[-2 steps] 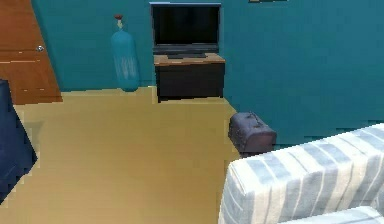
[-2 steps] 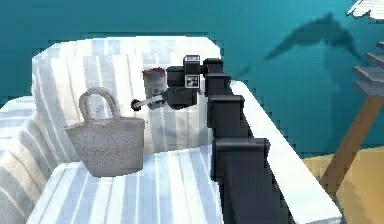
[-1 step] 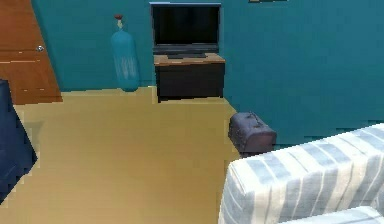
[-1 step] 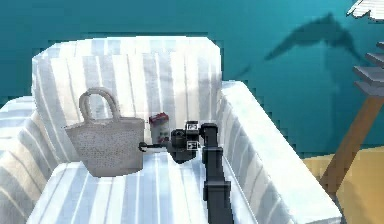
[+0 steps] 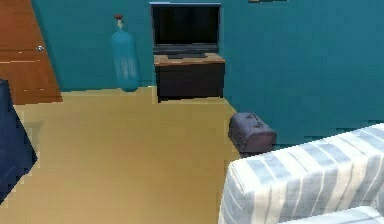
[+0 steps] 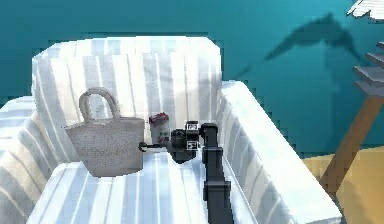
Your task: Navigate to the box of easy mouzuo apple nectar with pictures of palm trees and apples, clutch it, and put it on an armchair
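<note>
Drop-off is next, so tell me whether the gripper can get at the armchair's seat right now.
Probably yes: the gripper is out over the striped armchair's seat, next to the woven handbag, and the bare cushion in front of the bag leaves room.

armchair [image 5: 300,180]: cut by forward view's right edge | dark blob [image 6: 158,121] near end effector [image 6: 146,146]: unidentifiable

A dark square arm [image 6: 214,188] bears white black-marked squares [image 6: 189,146] and a thin-fingered hand [image 6: 148,146].

No legible text, label, number or sign anywhere in either view
</note>
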